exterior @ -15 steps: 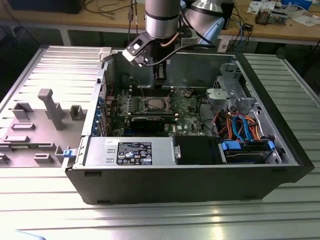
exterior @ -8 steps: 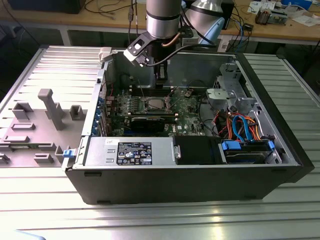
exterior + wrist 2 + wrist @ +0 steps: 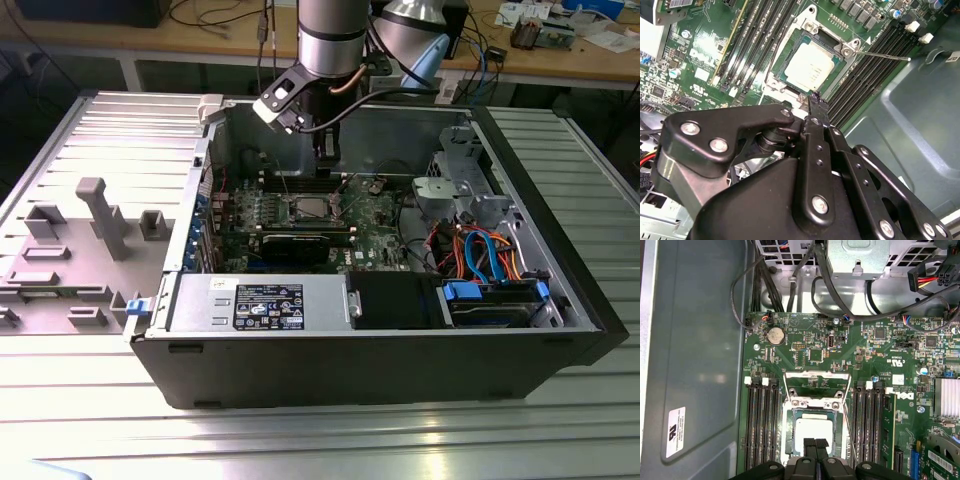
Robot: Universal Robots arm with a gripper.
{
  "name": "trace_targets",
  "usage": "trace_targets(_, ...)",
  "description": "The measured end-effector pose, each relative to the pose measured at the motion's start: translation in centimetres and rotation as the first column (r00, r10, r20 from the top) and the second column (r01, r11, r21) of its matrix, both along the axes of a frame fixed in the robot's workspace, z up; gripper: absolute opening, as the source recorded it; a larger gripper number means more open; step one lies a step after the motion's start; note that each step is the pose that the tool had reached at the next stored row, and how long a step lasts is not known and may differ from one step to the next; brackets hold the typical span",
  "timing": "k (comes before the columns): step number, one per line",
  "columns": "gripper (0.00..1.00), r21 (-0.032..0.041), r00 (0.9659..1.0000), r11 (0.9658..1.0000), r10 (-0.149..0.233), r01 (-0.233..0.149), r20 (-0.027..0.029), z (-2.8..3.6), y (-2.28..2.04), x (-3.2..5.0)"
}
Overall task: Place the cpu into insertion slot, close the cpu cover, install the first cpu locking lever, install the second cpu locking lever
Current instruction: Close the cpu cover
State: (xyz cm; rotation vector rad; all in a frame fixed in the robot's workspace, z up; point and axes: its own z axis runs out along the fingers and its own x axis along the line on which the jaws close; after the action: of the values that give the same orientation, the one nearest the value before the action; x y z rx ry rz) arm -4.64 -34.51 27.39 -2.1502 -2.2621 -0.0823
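Exterior view set well back, looking down at a slant into the open computer case [image 3: 380, 370], both wrist views close above the green board [image 3: 805, 340], at differing angles, sharing the chip [image 3: 810, 65] [image 3: 814, 432]

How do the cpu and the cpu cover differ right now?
The cpu is a solid pale square plate; the cpu cover is an open frame. The cpu is smaller and sits in the insertion slot; the cpu cover is swung open to one side. Both are square and metallic, but only the cpu lies flat.

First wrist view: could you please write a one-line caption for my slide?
Gripper, fingers together, poised at the cpu already seated in the insertion slot.
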Motion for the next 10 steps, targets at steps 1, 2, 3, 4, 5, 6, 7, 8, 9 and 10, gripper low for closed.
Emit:
trace_targets(1,0.11,0.0000,1.0000,1.0000,0.000,0.000,0.0000,0.00,0.00,0.01)
trace_targets(2,0.11,0.0000,1.0000,1.0000,0.000,0.000,0.0000,0.00,0.00,0.01)
trace_targets(3,0.11,0.0000,1.0000,1.0000,0.000,0.000,0.0000,0.00,0.00,0.01)
trace_targets(4,0.11,0.0000,1.0000,1.0000,0.000,0.000,0.0000,0.00,0.00,0.01)
trace_targets(5,0.11,0.0000,1.0000,1.0000,0.000,0.000,0.0000,0.00,0.00,0.02)
trace_targets(6,0.11,-0.0001,1.0000,1.0000,0.000,0.000,0.0000,0.00,0.00,0.07)
trace_targets(7,0.11,0.0000,1.0000,1.0000,0.000,0.000,0.0000,0.00,0.00,0.15)
trace_targets(8,0.11,0.0000,1.0000,1.0000,0.000,0.000,0.0000,0.00,0.00,0.21)
trace_targets(9,0.11,0.0000,1.0000,1.0000,0.000,0.000,0.0000,0.00,0.00,0.29)
trace_targets(10,0.11,0.0000,1.0000,1.0000,0.000,0.000,0.0000,0.00,0.00,0.37)
